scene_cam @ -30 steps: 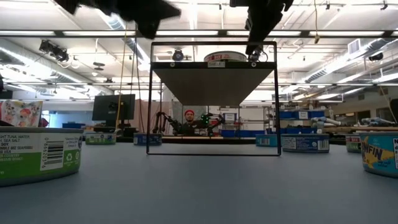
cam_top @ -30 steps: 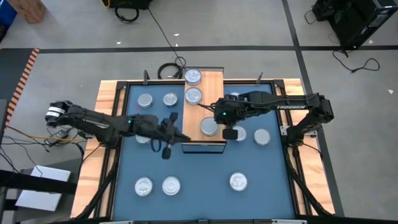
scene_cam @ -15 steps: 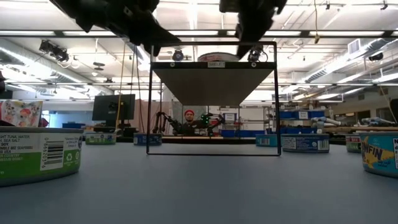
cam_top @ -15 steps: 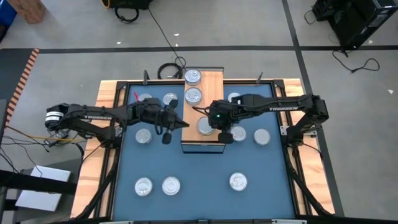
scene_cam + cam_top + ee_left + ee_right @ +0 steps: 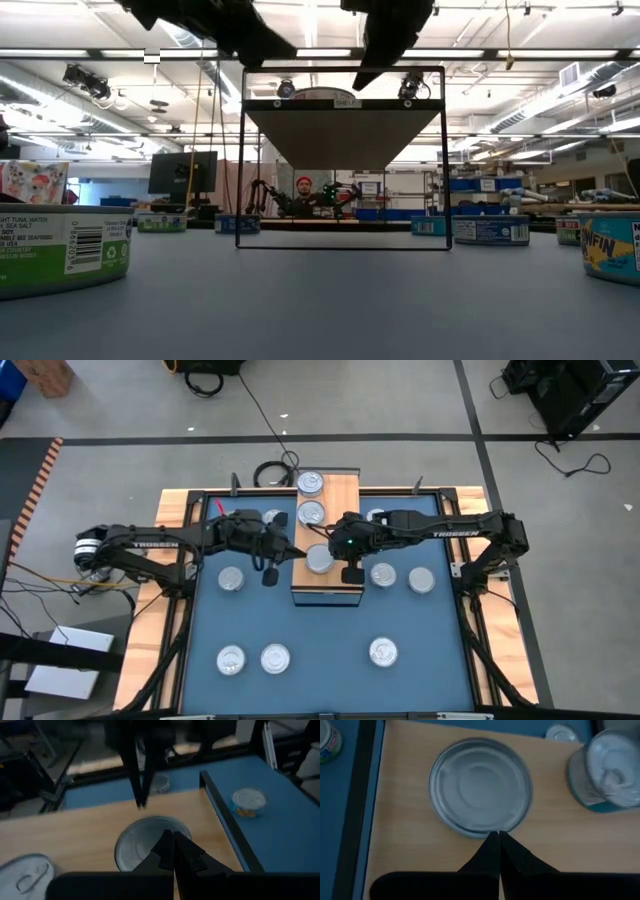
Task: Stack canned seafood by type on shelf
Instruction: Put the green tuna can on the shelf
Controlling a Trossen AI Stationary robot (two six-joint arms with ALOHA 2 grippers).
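Blue matting covers the table [image 5: 320, 660], and the wooden shelf [image 5: 345, 495] stands at its far middle; three tuna tins lie on it in a row, and the nearest tin [image 5: 319, 559] sits between both arms. About nine more tins lie on the mat, left, right and near; one [image 5: 60, 252] reads as tuna in water. The right gripper [image 5: 498, 838] has its fingers pressed together, the tips touching the tin's rim; the left gripper [image 5: 172, 839] is likewise closed, just at the opposite side; neither holds anything. Such a tin seems stiff, fairly heavy for its size and smooth, so it should slide easily on wood; for lifting, opened fingers across the side wall look best. Most labels cannot be read, so the types are hard to tell; the low view hides the shelf top.
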